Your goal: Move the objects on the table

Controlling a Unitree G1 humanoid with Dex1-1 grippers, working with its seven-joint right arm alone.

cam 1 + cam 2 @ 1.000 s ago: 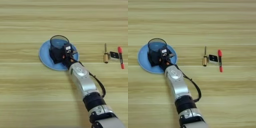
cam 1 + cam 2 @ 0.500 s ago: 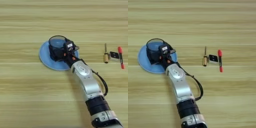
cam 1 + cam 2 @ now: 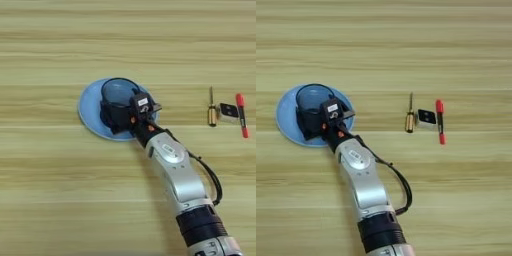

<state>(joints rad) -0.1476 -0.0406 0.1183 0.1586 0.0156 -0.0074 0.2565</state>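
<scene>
Leftmost, toward the left half of the light wooden surface (image 3: 60,190), lies a round light-blue plate (image 3: 89,107) carrying an upright black wire-mesh cup (image 3: 119,92). Its inside shows nothing but blue plate through the mesh. The silver forearm (image 3: 175,170) rises from the bottom edge, slanting up and left, and its black end effector (image 3: 120,117) sits at the cup's near side over the plate; whether its fingers are apart or clamped on the cup cannot be told. Well apart, toward the right edge, lie a tiny brass-handled screwdriver (image 3: 212,107), a small black rectangular block (image 3: 228,112) just beside it, and a red marker pen (image 3: 242,114) touching the block. Bare wood stretches along the far edge and bottom-left corner.
</scene>
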